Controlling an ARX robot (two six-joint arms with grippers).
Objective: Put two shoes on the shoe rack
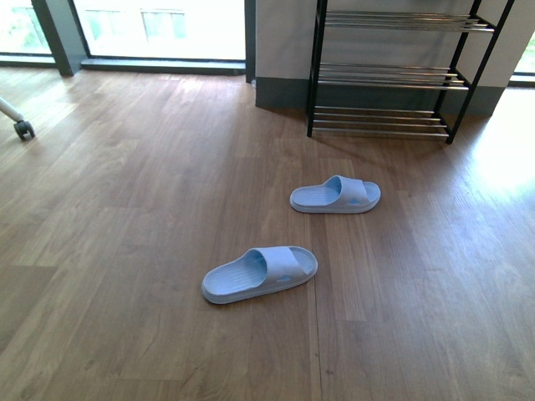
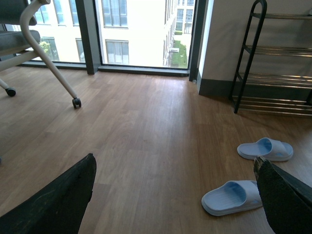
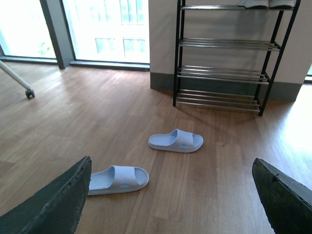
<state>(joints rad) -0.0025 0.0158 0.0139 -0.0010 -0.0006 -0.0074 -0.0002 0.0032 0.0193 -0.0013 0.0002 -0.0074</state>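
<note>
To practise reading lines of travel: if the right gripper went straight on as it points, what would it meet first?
Likely the shoe rack, seen beyond the open jaws of the right gripper; the farther sandal lies below its line. Depth is unclear.

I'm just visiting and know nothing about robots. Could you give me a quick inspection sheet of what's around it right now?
Surface: wooden floor, bare planks.
Job's things: shoe rack against the wall; pale soles on its top shelf, cut off at the picture edge, so shoes unconfirmed.
Clutter: near sandal and far sandal, pale blue, lying apart on the floor.
Grippers: left gripper open, empty; right gripper open, empty.
Cables: nothing seen.
Surroundings: large windows; chair on wheels.
</note>
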